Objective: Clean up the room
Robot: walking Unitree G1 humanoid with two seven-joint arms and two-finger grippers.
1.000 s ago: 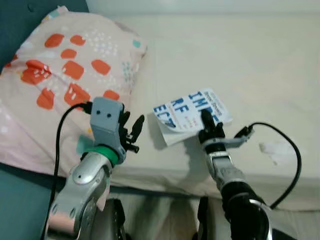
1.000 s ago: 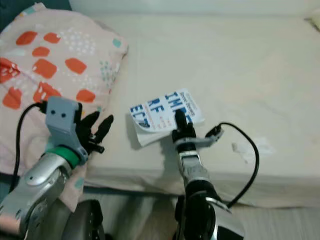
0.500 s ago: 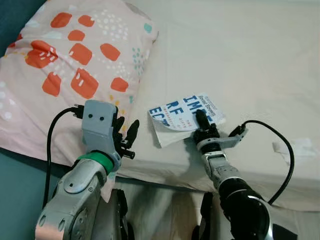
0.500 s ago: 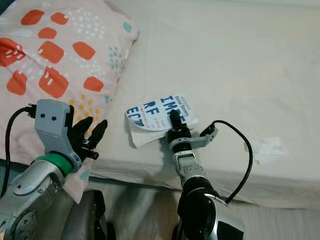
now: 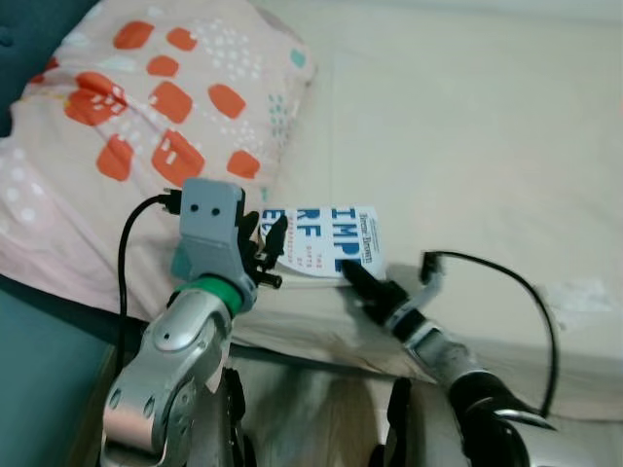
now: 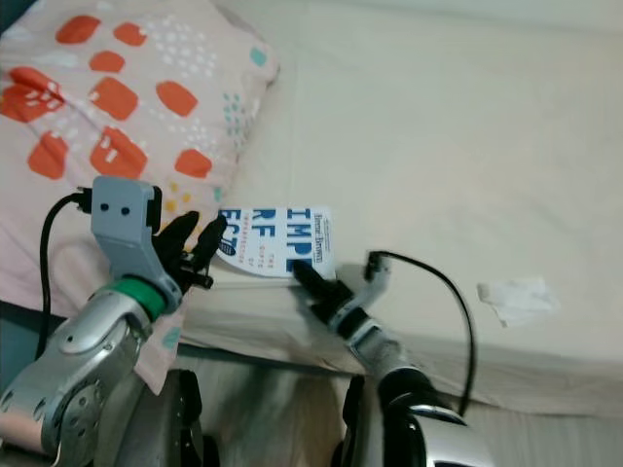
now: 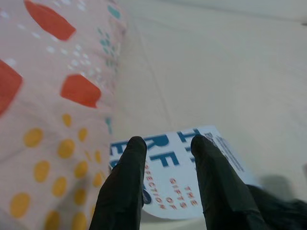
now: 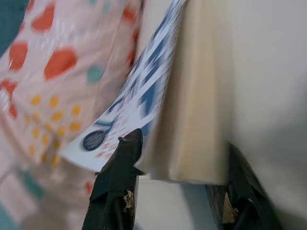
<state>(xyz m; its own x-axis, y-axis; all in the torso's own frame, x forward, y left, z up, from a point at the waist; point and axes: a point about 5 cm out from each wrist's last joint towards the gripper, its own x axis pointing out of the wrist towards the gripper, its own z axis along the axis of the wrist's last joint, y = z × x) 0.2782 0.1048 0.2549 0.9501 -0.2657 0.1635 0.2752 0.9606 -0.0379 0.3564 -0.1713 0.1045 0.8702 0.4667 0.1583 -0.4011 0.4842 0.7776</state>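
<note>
A white book (image 5: 331,248) with big blue letters lies at the front edge of the cream bed (image 5: 467,146), just below the pillow's corner. My right gripper (image 5: 356,283) reaches up from below the edge and is shut on the book's near right corner. In the right wrist view its two fingers (image 8: 120,191) sit on either side of the thick page block (image 8: 192,120). My left gripper (image 5: 261,241) is open at the book's left end. In the left wrist view the cover (image 7: 192,177) lies just beyond its spread fingertips (image 7: 134,148), apart from them.
A pink pillow (image 5: 146,126) with orange patches covers the bed's left part, right beside my left arm. A crumpled white tissue (image 5: 584,292) lies near the front edge at the right. A dark teal surface (image 5: 29,321) runs along the left.
The book has turned and slid left along the bed's edge toward the pillow, with my right gripper on it. My left gripper now stands at its left end.
</note>
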